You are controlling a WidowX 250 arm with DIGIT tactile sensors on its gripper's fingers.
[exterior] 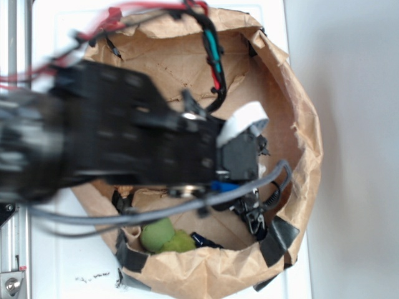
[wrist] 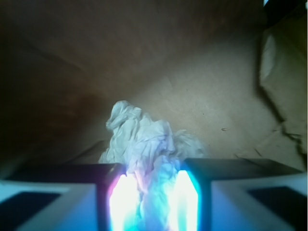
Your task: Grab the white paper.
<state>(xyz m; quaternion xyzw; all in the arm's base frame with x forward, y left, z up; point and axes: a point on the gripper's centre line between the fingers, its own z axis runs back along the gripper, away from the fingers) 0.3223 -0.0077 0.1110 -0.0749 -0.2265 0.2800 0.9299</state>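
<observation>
Reaching down into the brown bag (exterior: 293, 81), fingers (wrist: 120, 202) clamped on the white paper (wrist: 144, 144).

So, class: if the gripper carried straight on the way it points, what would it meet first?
The white paper: it already sits between the gripper fingers. Beyond it lies the brown bag floor, though depth is unclear.

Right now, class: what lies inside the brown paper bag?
Inside the brown paper bag: green balls, the gripper around the white paper. The arm hides the rest.
</observation>
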